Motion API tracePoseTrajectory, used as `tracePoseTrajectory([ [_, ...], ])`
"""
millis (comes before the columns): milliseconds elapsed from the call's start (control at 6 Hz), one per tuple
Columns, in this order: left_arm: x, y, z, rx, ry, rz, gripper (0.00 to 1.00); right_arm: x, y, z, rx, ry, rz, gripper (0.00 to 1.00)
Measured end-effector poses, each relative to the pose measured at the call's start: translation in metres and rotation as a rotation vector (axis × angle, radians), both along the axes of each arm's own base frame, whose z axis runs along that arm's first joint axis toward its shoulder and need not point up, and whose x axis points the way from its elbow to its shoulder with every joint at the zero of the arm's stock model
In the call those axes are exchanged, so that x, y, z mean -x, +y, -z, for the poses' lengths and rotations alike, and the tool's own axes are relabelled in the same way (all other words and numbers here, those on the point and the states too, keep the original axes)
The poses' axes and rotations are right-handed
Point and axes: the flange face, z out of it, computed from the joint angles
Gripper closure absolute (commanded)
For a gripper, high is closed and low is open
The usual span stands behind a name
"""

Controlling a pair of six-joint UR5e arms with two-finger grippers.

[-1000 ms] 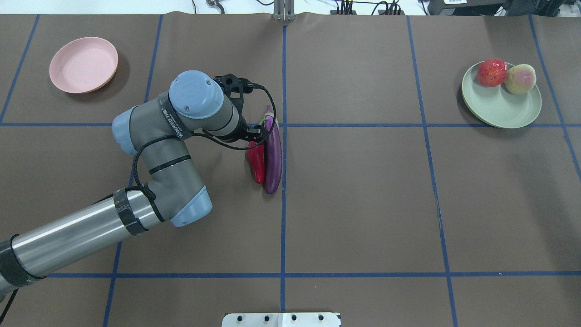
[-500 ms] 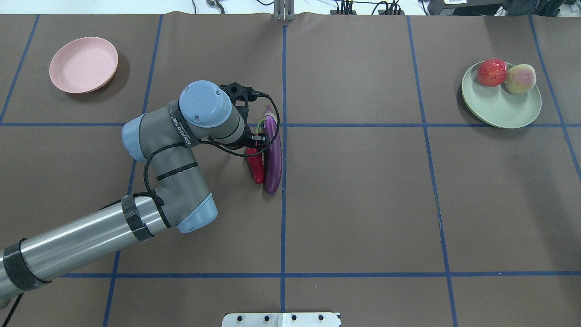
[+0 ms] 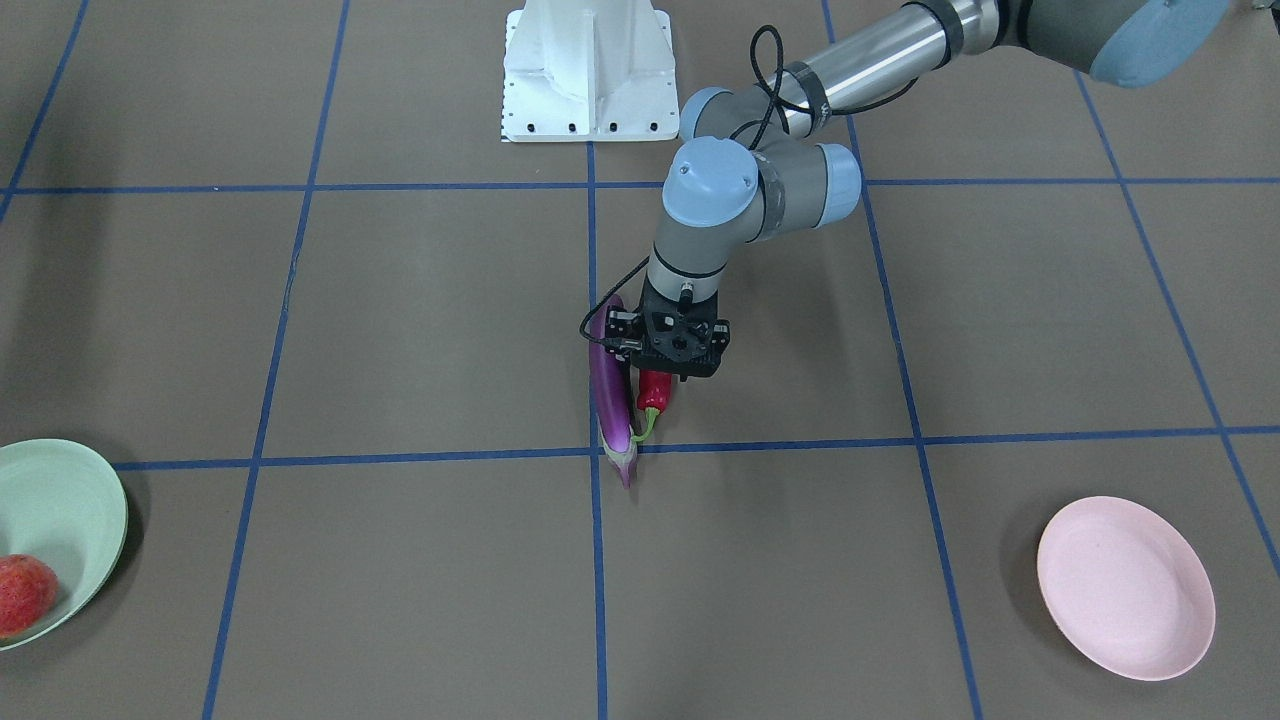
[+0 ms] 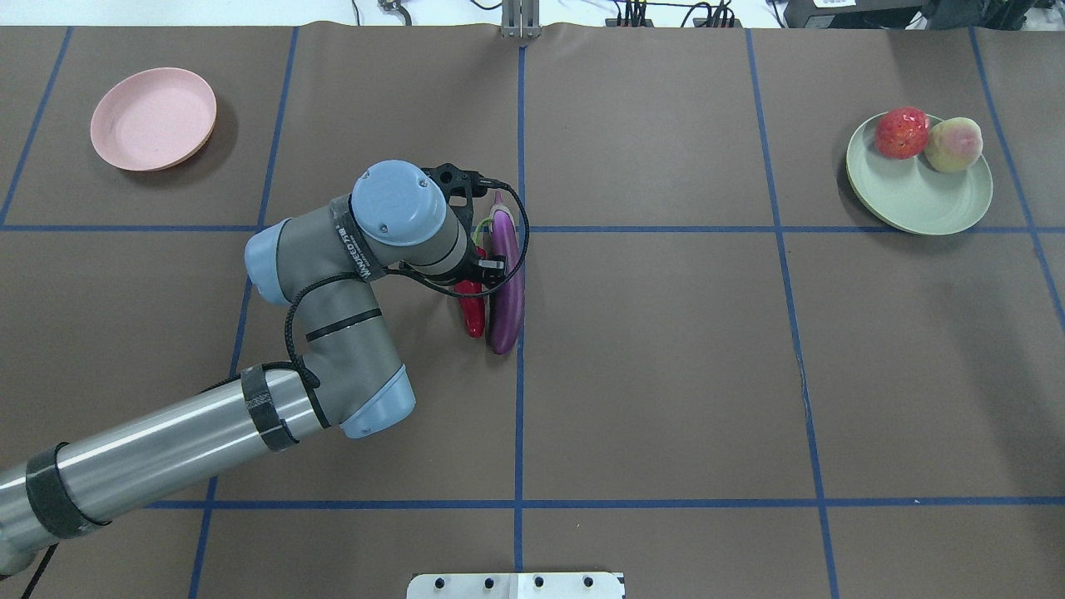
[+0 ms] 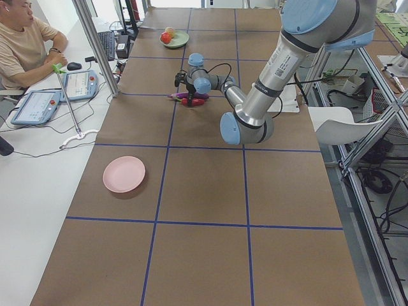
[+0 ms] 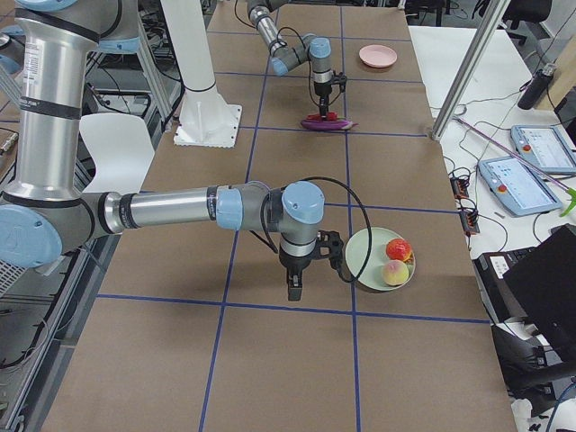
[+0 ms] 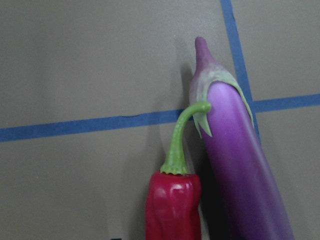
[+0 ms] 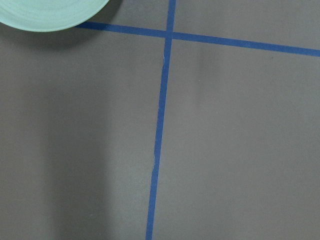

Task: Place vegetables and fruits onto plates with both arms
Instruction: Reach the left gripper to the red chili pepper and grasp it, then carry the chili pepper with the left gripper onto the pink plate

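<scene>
The purple eggplant point(image 4: 505, 283) and the red pepper point(image 4: 473, 312) lie side by side, touching, near the table's middle. My left gripper point(image 4: 474, 266) hangs over the pepper's body, just above the pepper point(image 3: 654, 390). It is partly open and closing. The left wrist view shows the pepper point(image 7: 172, 205) and the eggplant point(image 7: 240, 160) close below. The pink plate point(image 4: 154, 118) is bare at the far left. The mint green plate point(image 4: 919, 195) holds the pomegranate point(image 4: 902, 132) and the peach point(image 4: 953, 144). My right gripper point(image 6: 292, 290) hangs beside the green plate point(image 6: 364, 256); I cannot tell its state.
The white pedestal point(image 3: 588, 70) stands at the robot's edge of the table. Blue tape lines cross the brown mat. An operator point(image 5: 25, 44) sits at a side desk beyond the table. The right wrist view shows the green plate's rim point(image 8: 50, 12) and bare mat.
My left arm has moved right, and its wrist now covers more of the pepper's body. The eggplant has shifted slightly right; the fruits and plates have not moved.
</scene>
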Motion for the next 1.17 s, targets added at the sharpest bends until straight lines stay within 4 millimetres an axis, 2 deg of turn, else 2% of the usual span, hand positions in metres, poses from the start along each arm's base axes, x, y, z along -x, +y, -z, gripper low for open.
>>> tracePoseTrajectory([
  [333, 0.003, -0.005, -0.001, -0.016, -0.010, 0.019, 1.00, 0.002, 0.000, 0.002, 0.000, -0.021, 0.000, 0.00],
  [500, 0.016, -0.019, 0.001, -0.064, -0.021, 0.024, 1.00, 0.002, 0.000, 0.002, 0.000, -0.023, 0.000, 0.00],
  [667, 0.039, -0.044, -0.004, -0.139, -0.050, 0.009, 1.00, 0.002, 0.000, 0.001, 0.000, -0.024, 0.001, 0.00],
  [833, 0.072, -0.075, -0.021, -0.219, -0.103, -0.014, 1.00, 0.002, 0.000, 0.001, -0.001, -0.024, 0.002, 0.00],
  [1000, 0.117, -0.115, -0.054, -0.276, -0.176, -0.051, 1.00, 0.002, 0.000, 0.000, 0.000, -0.024, 0.004, 0.00],
  [1167, 0.168, -0.161, -0.095, -0.316, -0.256, -0.108, 1.00, 0.003, 0.000, -0.001, 0.002, -0.024, 0.005, 0.00],
])
